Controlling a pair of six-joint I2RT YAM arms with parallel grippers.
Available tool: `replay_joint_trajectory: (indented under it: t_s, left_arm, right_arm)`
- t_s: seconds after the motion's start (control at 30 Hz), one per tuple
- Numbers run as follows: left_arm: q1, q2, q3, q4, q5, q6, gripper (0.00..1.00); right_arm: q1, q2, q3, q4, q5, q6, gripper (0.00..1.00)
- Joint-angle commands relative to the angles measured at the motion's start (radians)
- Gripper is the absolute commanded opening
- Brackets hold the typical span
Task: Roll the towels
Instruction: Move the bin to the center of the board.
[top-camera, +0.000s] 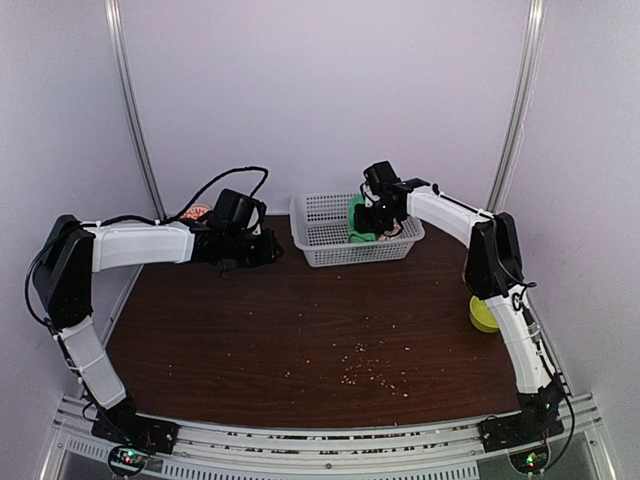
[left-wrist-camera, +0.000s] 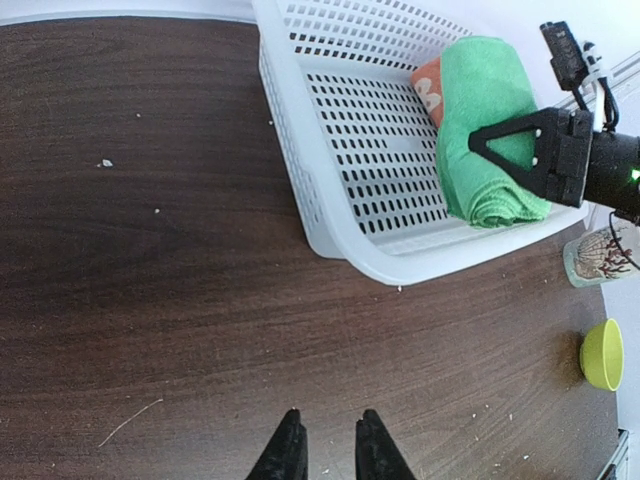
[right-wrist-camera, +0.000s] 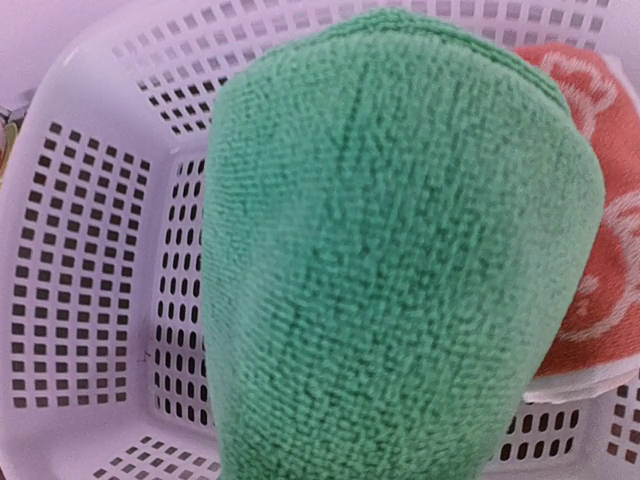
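White walls on three sides; a dark brown table (top-camera: 300, 330) speckled with crumbs. A white slotted basket (top-camera: 340, 252) sat at the table's far middle.

Green towel (left-wrist-camera: 480, 110) lay rolled in the basket's right half, its long axis running from the basket's far wall to its near wall. Orange towel (left-wrist-camera: 428, 85) was tucked against it on the side toward the basket's right end, touching.

Right gripper (left-wrist-camera: 500, 150) sat across the roll near its near end and looked clenched on it. Any release, by my reading, falls to this arm.

Left gripper (left-wrist-camera: 328, 445) hung off the basket's left end above bare table, fingers narrowly parted, holding nothing, well apart from both towels.
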Motion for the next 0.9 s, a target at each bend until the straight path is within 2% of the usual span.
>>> replay_joint_trajectory:
  t_s: [0.0, 0.33, 0.63, 0.77, 0.87]
  left_arm:
    - [0.012, -0.019, 0.016, 0.038, -0.006, -0.007, 0.19]
    - [0.018, -0.053, 0.008, 0.031, -0.001, -0.007, 0.19]
    - [0.019, -0.119, -0.065, 0.039, 0.006, -0.018, 0.19]
    - [0.019, -0.158, -0.114, 0.05, 0.004, -0.025, 0.19]
    - [0.02, -0.19, -0.148, 0.059, -0.006, -0.033, 0.19]
  right_arm:
    - [0.016, -0.074, -0.052, -0.041, -0.052, 0.014, 0.0]
    - [0.046, -0.242, -0.284, -0.008, -0.089, 0.065, 0.0]
    - [0.128, -0.485, -0.738, 0.112, -0.086, 0.126, 0.0]
    - [0.15, -0.549, -0.824, 0.125, -0.068, 0.133, 0.0]
    - [0.143, -0.562, -0.768, 0.1, -0.01, 0.11, 0.0]
